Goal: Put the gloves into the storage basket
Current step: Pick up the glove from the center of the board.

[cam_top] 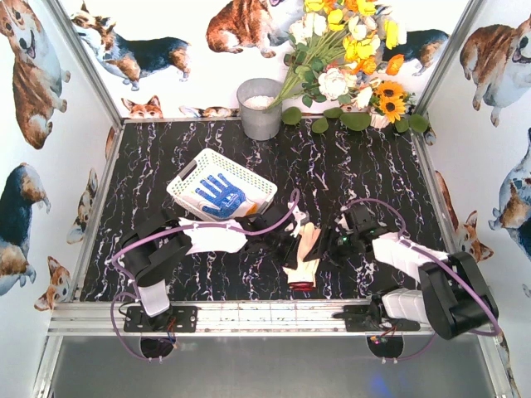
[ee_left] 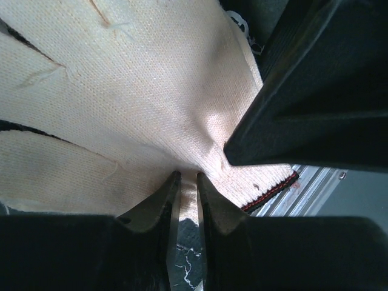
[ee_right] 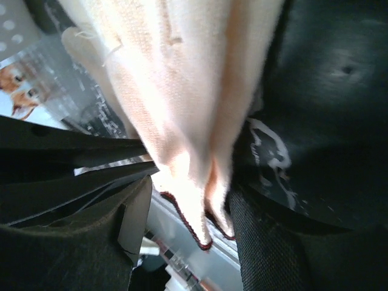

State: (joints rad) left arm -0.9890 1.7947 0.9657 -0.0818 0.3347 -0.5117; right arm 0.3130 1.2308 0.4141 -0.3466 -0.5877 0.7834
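At table's six o'clock: cream glove [cam_top: 304,255], soft, light, floppy. Left gripper [ee_left: 185,182] pinches its fabric near the cuff; right gripper [ee_right: 188,200] straddles cuff, grip uncertain. Best hold: cuff.

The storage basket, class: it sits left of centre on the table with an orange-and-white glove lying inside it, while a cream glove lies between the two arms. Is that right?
Not quite. The glove inside the storage basket is blue-and-white, not orange-and-white; the top external view shows it. The rest holds: the basket sits left of centre, and a cream glove lies between the two arms.
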